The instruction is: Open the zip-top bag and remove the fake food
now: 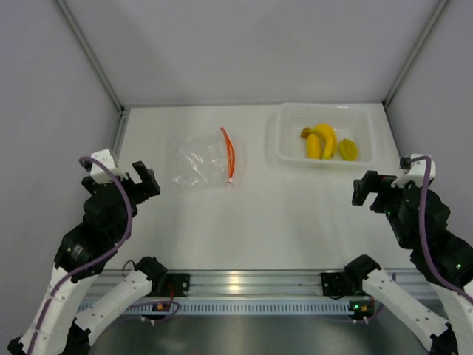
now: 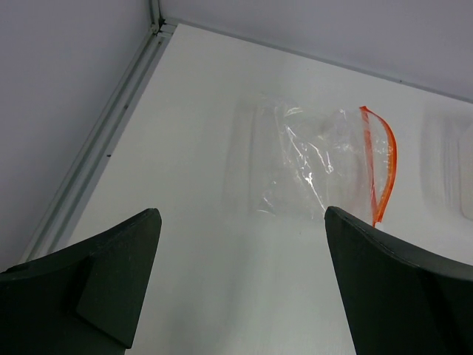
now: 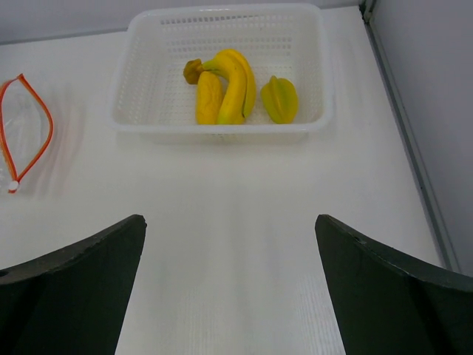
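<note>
Currently the left pincer [image 1: 145, 180] and right pincer [image 1: 365, 188] hang released, empty; a careless left advance could shove the limp bag [image 1: 198, 161] lying ahead.

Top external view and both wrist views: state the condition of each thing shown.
Clear crinkly zip-top bag with orange zipper strip: flat, mouth open, empty.
Yellow plastic banana bunch: lying in white mesh plastic basket.
Yellow-green ridged fruit: in basket, beside bananas.
Left gripper: open, empty.
Right gripper: open, empty.
</note>
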